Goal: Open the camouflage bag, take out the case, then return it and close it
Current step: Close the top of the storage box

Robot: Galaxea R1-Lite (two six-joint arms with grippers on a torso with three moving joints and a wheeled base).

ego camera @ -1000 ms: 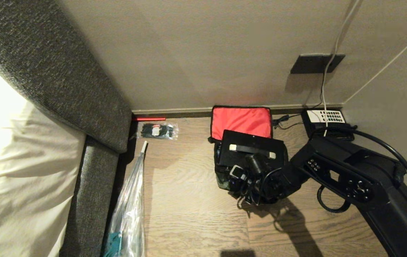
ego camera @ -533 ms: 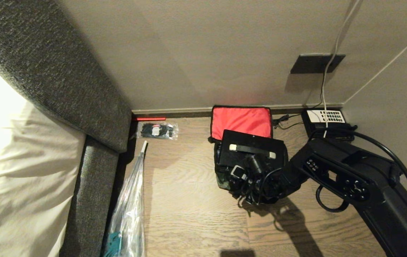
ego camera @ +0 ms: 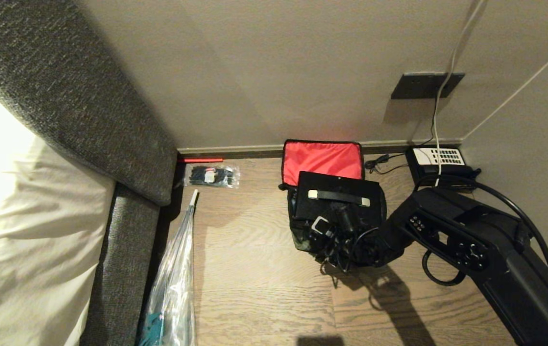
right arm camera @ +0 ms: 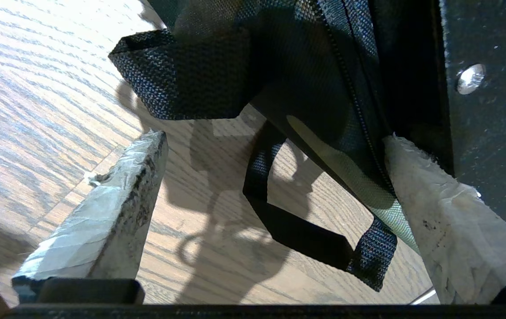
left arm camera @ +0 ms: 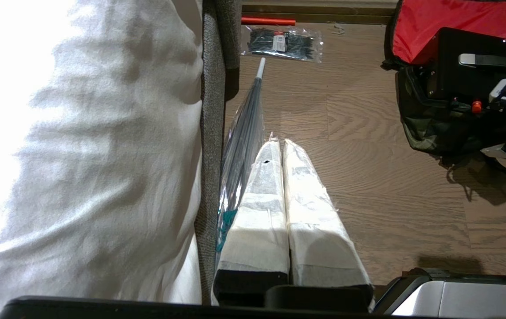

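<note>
Right end effector (right arm camera: 275, 146) beside camouflage bag (right arm camera: 323, 110), telephone (ego camera: 436, 161) behind

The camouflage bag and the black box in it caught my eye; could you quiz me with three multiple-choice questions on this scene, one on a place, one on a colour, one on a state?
1. Where does the case sit?
A. on the bed
B. in the open camouflage bag
C. on the telephone

2. What colour is the lining of the bag's raised flap?
A. red
B. yellow
C. white

3. How does the right gripper stand?
A. shut on the case's handle
B. shut with nothing in it
C. open beside the bag

Answers:
1. B: the case's lower part is inside the bag, its handle on top.
2. A: the flap against the wall shows bright red.
3. C: the right wrist view shows its fingers spread wide, floor and a bag strap between them.

The left gripper is shut, away from the bag.
</note>
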